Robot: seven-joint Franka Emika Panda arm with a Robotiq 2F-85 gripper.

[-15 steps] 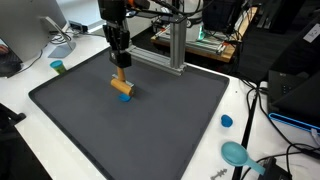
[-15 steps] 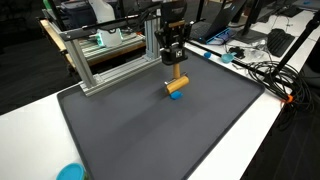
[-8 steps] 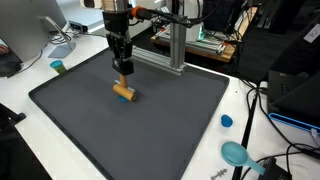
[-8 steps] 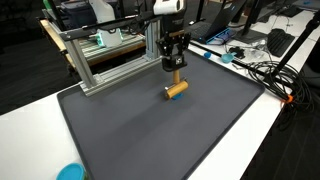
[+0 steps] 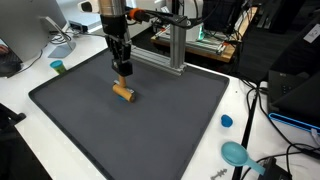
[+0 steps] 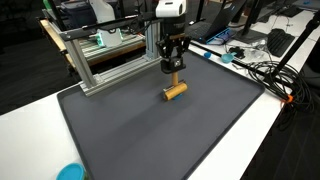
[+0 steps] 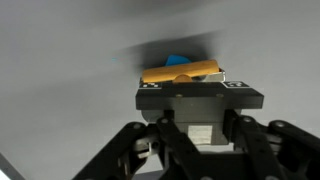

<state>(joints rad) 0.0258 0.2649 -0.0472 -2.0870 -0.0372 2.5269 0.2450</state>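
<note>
- The wooden roller (image 5: 123, 93) was held upright by its handle above the far half of the dark mat (image 5: 160, 135). A small blue piece (image 7: 180, 60) showed just behind it in the wrist view. Being round, the roller could have rolled off once let go.
- The gripper (image 5: 122, 69) held the roller's handle between its jaws. They were about half open, closed on the handle.
- If the jaws had come down too narrow, they would probably have pressed on top of the handle instead of straddling it.
- A grip off centre, or along the roller's length, might have let it swing, slip out or drag the blue piece along.
- The metal frame (image 6: 110, 60) stood just past the mat's far edge, so a wide swing that way risked a knock.
</note>
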